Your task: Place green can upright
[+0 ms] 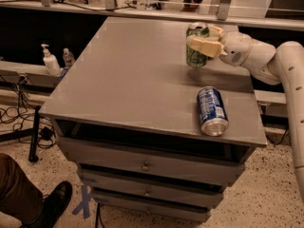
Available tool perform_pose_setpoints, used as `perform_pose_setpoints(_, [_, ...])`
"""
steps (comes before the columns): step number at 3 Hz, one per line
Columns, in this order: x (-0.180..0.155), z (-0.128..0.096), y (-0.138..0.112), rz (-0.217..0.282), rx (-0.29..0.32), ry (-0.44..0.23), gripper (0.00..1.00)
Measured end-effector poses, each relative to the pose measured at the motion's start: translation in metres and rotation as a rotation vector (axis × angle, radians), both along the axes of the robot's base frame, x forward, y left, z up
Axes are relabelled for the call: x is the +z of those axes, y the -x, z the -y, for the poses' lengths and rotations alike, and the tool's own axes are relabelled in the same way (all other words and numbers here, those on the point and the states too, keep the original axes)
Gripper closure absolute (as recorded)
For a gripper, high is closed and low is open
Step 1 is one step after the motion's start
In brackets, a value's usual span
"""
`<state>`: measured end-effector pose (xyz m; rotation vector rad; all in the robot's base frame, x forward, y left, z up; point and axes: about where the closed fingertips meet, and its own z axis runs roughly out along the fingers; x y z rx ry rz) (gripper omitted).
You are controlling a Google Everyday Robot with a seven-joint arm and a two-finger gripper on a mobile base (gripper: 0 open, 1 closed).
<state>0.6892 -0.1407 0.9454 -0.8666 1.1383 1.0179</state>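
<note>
The green can [194, 58] is held upright, clasped by the gripper [198, 38] at upper right, low over the table [123, 84]; release is judged left.

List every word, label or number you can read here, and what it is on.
Green can, held upright in the gripper at the table's far right: dark lettering, too blurred to read.
Blue-and-white can, lying down: lettering unreadable.
Pump bottle: no readable label.
</note>
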Motion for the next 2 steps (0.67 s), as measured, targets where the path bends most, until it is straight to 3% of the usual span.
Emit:
perform_pose_setpoints(1, [-0.0069,0.0092,0.0030,-0.006,-0.006,-0.023,1.00])
perform_pose_setpoints(2, [-0.0118,0.0158,0.0057,-0.015,-0.019,-0.038,0.84])
